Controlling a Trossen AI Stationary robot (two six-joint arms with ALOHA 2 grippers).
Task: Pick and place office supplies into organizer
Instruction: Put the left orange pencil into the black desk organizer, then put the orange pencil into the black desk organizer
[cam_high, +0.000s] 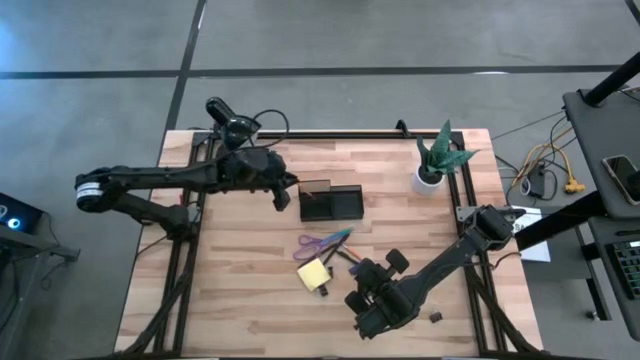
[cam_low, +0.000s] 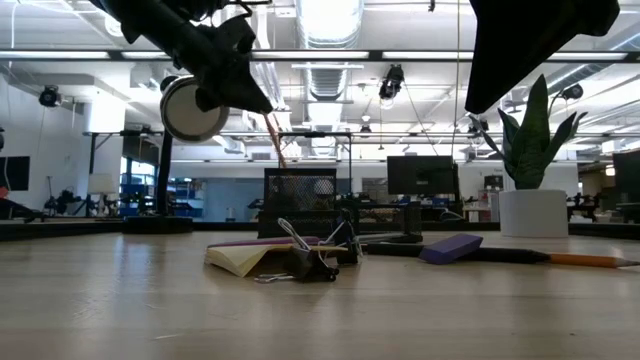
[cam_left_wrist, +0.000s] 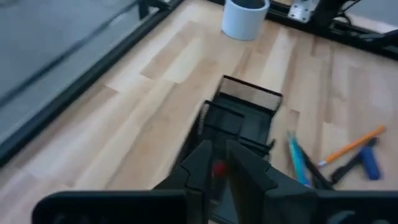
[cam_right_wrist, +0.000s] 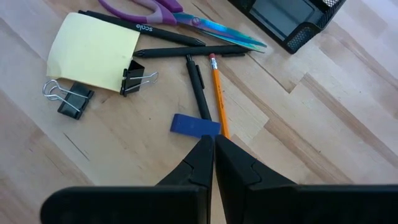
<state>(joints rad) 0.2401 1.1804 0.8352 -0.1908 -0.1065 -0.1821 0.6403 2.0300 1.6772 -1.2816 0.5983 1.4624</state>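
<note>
The left gripper (cam_left_wrist: 221, 169) pinches a red-tipped pencil (cam_left_wrist: 219, 168) over the organizer (cam_high: 331, 202) near the desk's (cam_high: 250, 290) far edge.

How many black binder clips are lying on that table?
2 in the right wrist view: one black binder clip lies on the bare wood just off the yellow sticky-note pad, the other binder clip is clamped on the pad's corner. More may be hidden.

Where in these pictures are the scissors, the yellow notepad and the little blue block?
scissors (cam_right_wrist: 134, 7): right wrist view, on a purple handle loop.
yellow notepad (cam_right_wrist: 93, 50): right wrist view, middle of its top sheet.
blue block (cam_right_wrist: 195, 125): right wrist view, centre of its top face.
</note>
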